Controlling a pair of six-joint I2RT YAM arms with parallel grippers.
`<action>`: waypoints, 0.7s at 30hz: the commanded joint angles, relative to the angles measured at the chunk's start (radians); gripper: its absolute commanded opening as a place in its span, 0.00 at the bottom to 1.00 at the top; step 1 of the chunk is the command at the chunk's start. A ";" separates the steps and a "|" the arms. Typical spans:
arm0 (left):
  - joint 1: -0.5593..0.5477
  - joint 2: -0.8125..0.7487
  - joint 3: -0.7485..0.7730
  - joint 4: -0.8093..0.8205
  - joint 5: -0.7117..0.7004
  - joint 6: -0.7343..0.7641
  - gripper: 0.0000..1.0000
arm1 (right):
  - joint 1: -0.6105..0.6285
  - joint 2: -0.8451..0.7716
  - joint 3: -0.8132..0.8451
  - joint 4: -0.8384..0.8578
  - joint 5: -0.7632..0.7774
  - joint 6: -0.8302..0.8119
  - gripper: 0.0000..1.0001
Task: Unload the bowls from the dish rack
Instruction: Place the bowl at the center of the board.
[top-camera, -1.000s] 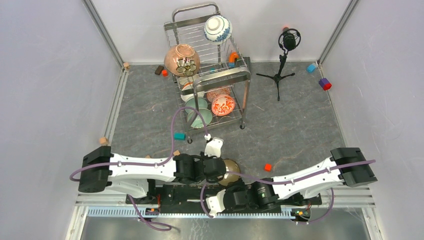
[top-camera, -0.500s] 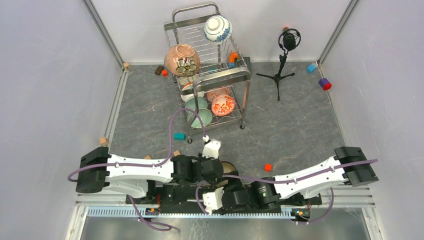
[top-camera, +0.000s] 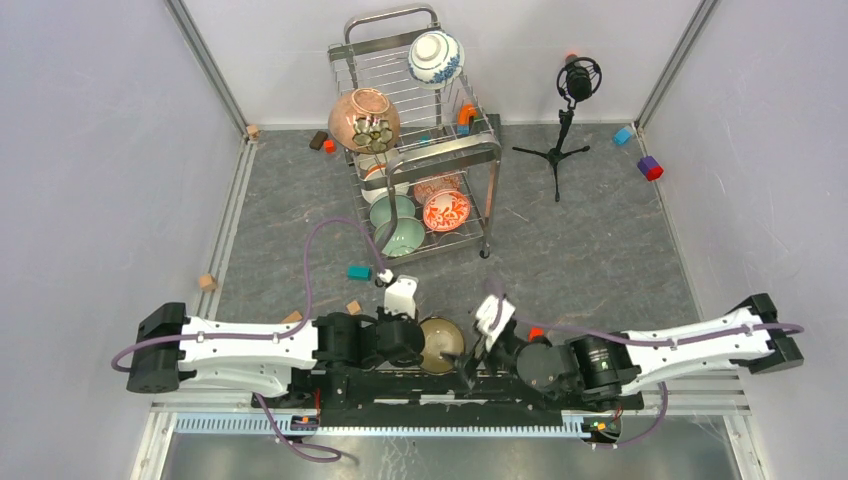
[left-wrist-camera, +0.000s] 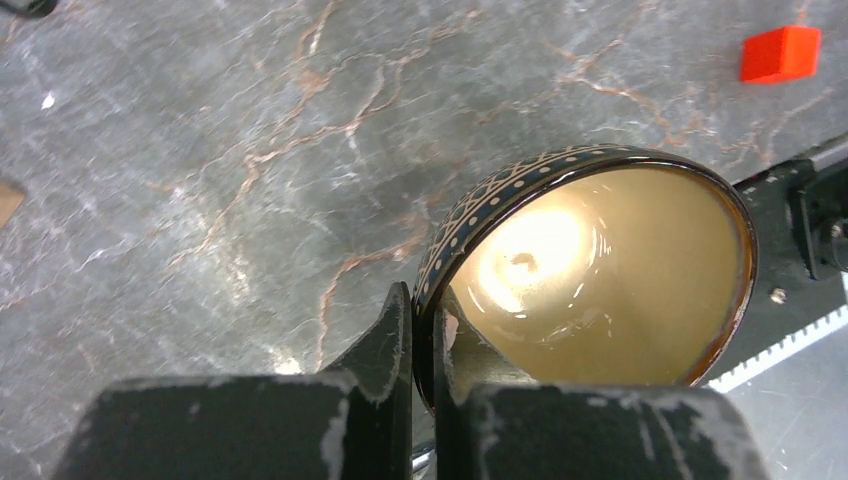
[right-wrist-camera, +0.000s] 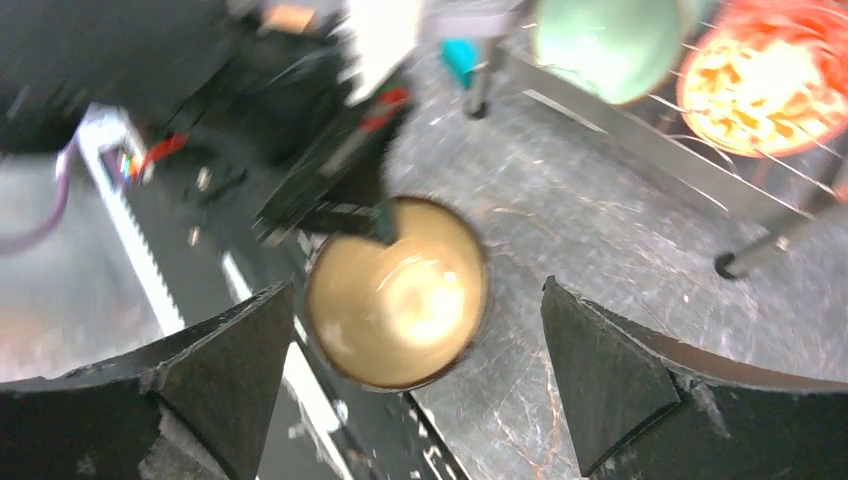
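Note:
My left gripper (top-camera: 421, 341) is shut on the rim of a brown bowl (top-camera: 441, 343) with a tan inside, held tilted low over the table's near edge. In the left wrist view its fingers (left-wrist-camera: 398, 335) pinch the dotted dark rim of this bowl (left-wrist-camera: 600, 270). My right gripper (top-camera: 480, 340) stands open just right of it; in the right wrist view the bowl (right-wrist-camera: 395, 300) lies beyond the spread fingers (right-wrist-camera: 240, 370), untouched. The dish rack (top-camera: 480, 150) stands at the back centre, holding a blue-and-white bowl (top-camera: 436, 57), a large brown bowl (top-camera: 364, 120), pale green bowls (top-camera: 398, 225) and a red-and-white floral bowl (top-camera: 446, 211).
A black microphone tripod (top-camera: 565, 120) stands right of the rack. Small blocks lie about: teal (top-camera: 359, 272), tan (top-camera: 353, 307), red (left-wrist-camera: 780, 52), blue (top-camera: 622, 135) and purple-red (top-camera: 650, 167). The arms' black base rail (top-camera: 400, 385) runs along the near edge under the bowl.
My right gripper opened, let go of the brown bowl and rose, turning. My left gripper shut on the bowl's rim and drew it slightly left.

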 joint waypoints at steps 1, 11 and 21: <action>-0.005 -0.065 -0.018 0.001 -0.073 -0.153 0.02 | -0.116 -0.028 0.006 -0.024 0.177 0.334 0.95; -0.006 -0.041 0.037 -0.136 -0.104 -0.327 0.02 | -0.308 0.050 -0.049 0.050 -0.071 0.409 0.73; -0.006 0.072 0.131 -0.237 -0.103 -0.394 0.02 | -0.358 0.180 -0.018 0.047 -0.195 0.380 0.58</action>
